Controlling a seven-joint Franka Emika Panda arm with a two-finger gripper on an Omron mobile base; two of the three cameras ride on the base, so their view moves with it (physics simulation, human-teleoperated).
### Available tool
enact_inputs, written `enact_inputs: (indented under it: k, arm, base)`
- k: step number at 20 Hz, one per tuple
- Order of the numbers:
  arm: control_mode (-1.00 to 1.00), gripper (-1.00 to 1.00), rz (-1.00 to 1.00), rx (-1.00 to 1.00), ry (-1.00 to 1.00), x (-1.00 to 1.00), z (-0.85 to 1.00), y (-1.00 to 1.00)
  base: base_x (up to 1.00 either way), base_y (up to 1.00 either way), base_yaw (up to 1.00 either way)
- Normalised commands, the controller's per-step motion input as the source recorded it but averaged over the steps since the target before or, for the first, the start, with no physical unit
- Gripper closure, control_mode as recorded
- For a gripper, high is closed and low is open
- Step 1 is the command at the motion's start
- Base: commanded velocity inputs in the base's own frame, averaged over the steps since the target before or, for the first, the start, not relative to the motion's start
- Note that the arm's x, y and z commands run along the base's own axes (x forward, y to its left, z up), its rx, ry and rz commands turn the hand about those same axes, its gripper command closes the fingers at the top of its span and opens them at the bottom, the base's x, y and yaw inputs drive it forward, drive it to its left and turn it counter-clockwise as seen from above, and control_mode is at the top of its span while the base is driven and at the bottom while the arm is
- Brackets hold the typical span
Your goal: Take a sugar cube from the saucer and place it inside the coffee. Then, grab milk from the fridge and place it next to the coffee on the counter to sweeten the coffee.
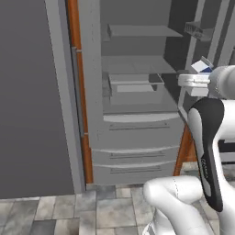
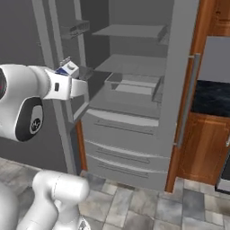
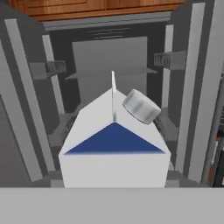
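**Hand view: milk carton close before the open fridge**

Hand view looks straight over the milk, a white gable-top carton with a dark blue triangular panel and a round grey cap on its sloped top. It sits right at the bottom of the picture, where the finger tips would rise, and hides them. The jaws clamp it; they look spread about as wide as the carton.

From the left base view, the gripper reaches toward the fridge, with the milk showing just above the hand. The right base view shows the same: the gripper sits in front of the fridge interior, near its open door, and the carton's top peeks over the hand.

No brand, label or readable writing appears on the carton; its faces are plain white and blue.
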Motion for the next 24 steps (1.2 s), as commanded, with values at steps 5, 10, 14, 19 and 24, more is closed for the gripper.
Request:
enact_inputs:
  k: [5, 10, 14, 19, 24]
  arm:
    - [1.00, 1.00, 0.00, 0.00, 0.00, 0.00, 0.00, 0.00]
    - [1.00, 1.00, 0.00, 0.00, 0.00, 0.00, 0.00, 0.00]
    - [1.00, 1.00, 0.00, 0.00, 0.00, 0.00, 0.00, 0.00]
    - [1.00, 1.00, 0.00, 0.00, 0.00, 0.00, 0.00, 0.00]
    - [1.00, 1.00, 0.00, 0.00, 0.00, 0.00, 0.00, 0.00]
  base:
    - [-0.90, -0.30, -0.51]
    - [-0.53, -0.48, -0.64]
    - [-0.53, -0.52, -0.63]
    - [-0.19, -0.77, -0.64]
    - [-0.01, -1.00, -0.63]
